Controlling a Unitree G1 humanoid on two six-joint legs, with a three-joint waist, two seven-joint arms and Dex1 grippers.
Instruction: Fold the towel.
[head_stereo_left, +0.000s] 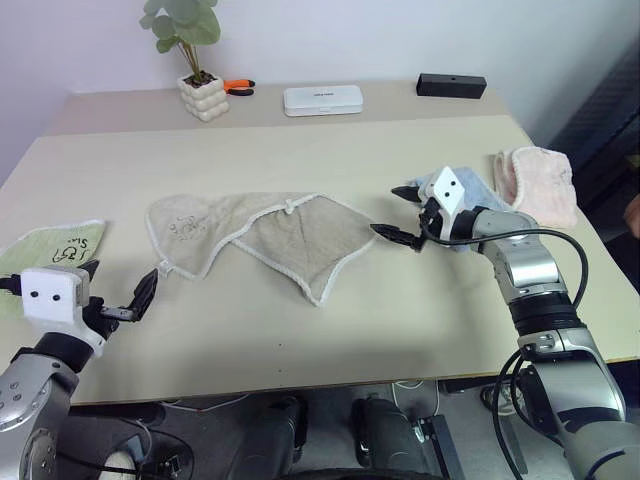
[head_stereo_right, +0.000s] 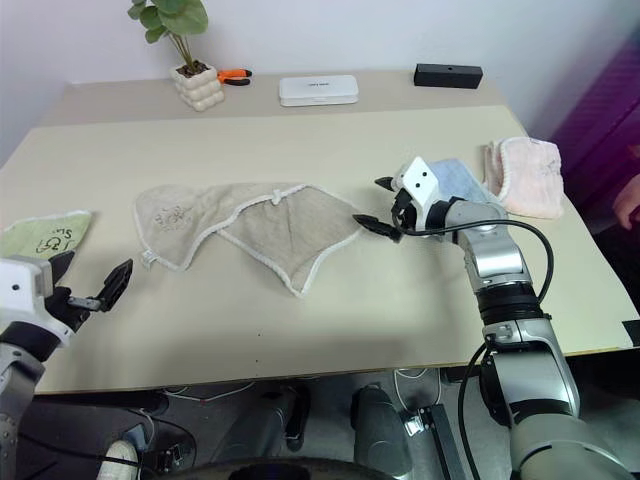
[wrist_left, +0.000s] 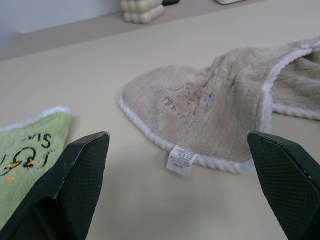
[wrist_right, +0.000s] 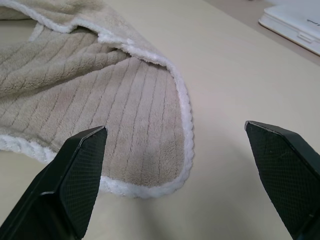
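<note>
Far left, near edge of the table (head_stereo_left: 300, 150): a light green towel (head_stereo_left: 45, 250) with dark writing lies flat. Just right of it and nearer, the left gripper (head_stereo_left: 118, 290) hovers over the table surface, jaws spread wide, nothing between them. It sits apart from the beige towel, short of that towel's left corner.

Centre: the beige towel (head_stereo_left: 265, 240) lies crumpled and unfolded, whitish edging showing all round. Left lobe carries a small dark embroidered mark (wrist_left: 187, 97); a white care tag (wrist_left: 180, 160) sticks out at the near edge of that lobe. A small loop (head_stereo_left: 290, 205) shows along the far edge. One corner points toward the near side.

Right of centre: the right gripper (head_stereo_left: 403, 212) hangs just off the towel's right corner, jaws wide apart, empty, not touching cloth.

Behind that gripper, a light blue towel (head_stereo_left: 470, 190); further right, a folded pink towel (head_stereo_left: 540, 180).

Far side: potted plant (head_stereo_left: 195, 60), orange-handled tool (head_stereo_left: 240, 87), white case (head_stereo_left: 322, 99), black box (head_stereo_left: 451, 85).
</note>
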